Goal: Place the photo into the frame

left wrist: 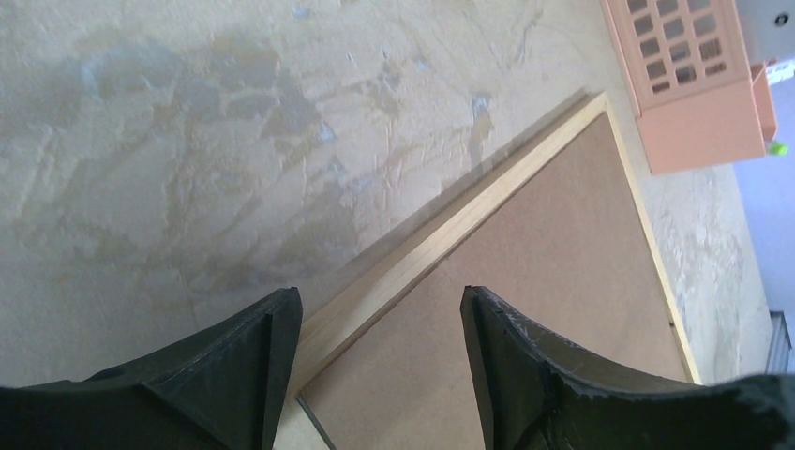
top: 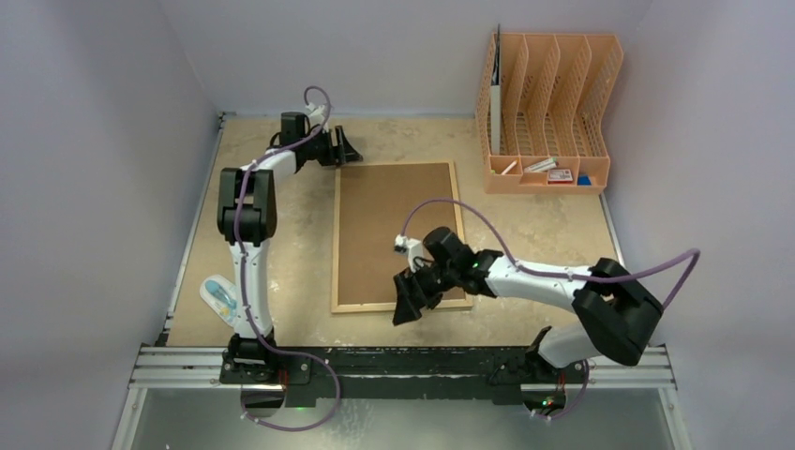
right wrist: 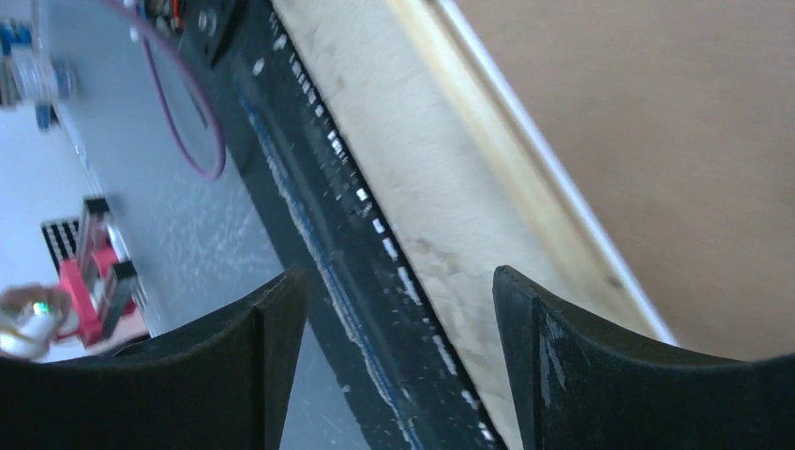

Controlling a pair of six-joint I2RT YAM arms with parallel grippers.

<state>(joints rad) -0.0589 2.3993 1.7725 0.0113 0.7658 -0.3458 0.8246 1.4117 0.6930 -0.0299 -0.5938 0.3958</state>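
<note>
Frame (top: 389, 225) lies flat, brown back up, mid-desk (top: 534, 234), long side running away from the arm bases.

Your left arm is stretched far forward, elbow high and forearm angled in toward the frame's far-left corner. Left end effector (top: 340, 146) is released, with the jaws spread wide. In the wrist view the light-wood border runs up between the fingers, one finger over bare desk and the other over the brown back. Can't tell if it touches the frame.

Your right arm comes in from the right, elbow bent out over the near-right of the desk, forearm pointing left and wrist tipped down. Right end effector (top: 412, 298) is also released and grips nothing. It sits over the middle of the frame's near edge. In its wrist view the gap shows desk and the black base rail, and the frame's near edge passes by one finger.

Orange file organiser (top: 548, 103) stands at the far right, well apart from both arms.
</note>
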